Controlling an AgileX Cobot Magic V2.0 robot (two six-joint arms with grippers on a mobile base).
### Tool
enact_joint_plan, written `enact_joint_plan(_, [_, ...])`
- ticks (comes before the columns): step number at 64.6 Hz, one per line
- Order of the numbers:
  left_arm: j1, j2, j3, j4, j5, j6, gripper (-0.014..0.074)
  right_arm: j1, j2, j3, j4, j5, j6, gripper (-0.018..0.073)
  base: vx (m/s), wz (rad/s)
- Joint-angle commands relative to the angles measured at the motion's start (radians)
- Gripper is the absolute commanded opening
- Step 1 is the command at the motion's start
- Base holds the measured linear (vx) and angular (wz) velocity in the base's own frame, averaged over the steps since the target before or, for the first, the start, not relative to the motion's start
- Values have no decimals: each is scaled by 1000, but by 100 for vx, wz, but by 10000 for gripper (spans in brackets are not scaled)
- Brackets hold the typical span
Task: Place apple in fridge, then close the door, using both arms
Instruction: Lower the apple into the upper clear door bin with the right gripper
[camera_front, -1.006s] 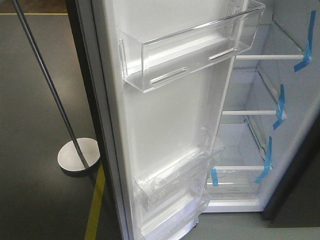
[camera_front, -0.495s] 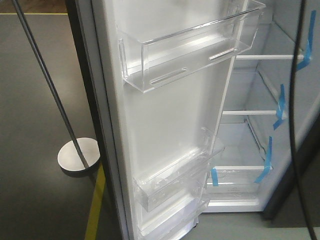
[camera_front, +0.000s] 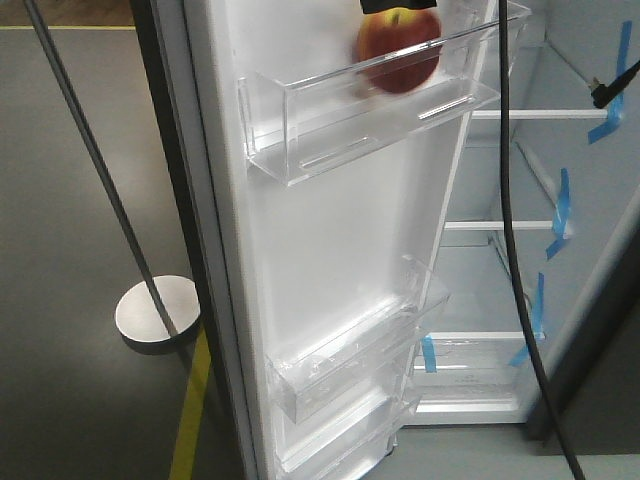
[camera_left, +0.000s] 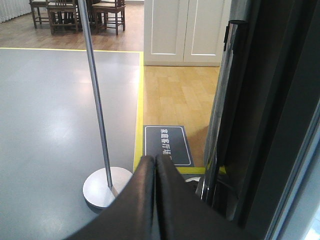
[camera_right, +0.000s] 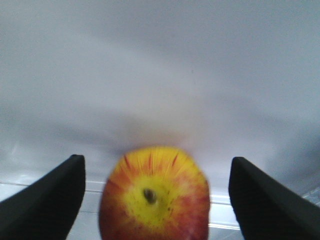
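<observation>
You're holding the right gripper (camera_right: 157, 161) spread wide directly above the apple (camera_front: 400, 50), seemingly settling in the top bin (camera_front: 300, 135) of the door (camera_front: 320, 250).

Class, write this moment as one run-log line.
apple: in top door bin | right end effector: open | left end effector: shut, empty | door: open

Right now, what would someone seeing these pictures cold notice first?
The red and yellow apple, slightly blurred, sits behind the front wall of the top clear bin on the open fridge door. In the right wrist view the right gripper is open, spread wide on either side of the apple and not touching it. The left gripper is shut, outside the door near a metal pole stand.
</observation>
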Motion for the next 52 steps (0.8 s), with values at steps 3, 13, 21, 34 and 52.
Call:
enact_joint_plan(3, [-5,-14,21,3,-64,-6,-5,2,-46,-31,41,-65,4,643,0,0])
enact_joint_plan(13, [-5,-14,21,3,-64,-6,-5,2,-46,-31,71,-63,19,617,0,0])
enact_joint_plan(21, [-5,-14,21,3,-64,-6,-5,0,-46,-31,93,-141,17,580,0,0])
enact_joint_plan(34, [-5,-14,21,3,-64,-6,-5,-21,-72,-31,65,-125,47,520,0,0])
enact_joint_plan(52, [-5,-14,21,3,-64,-6,-5,-73,-261,87,-89,28,67,484,0,0])
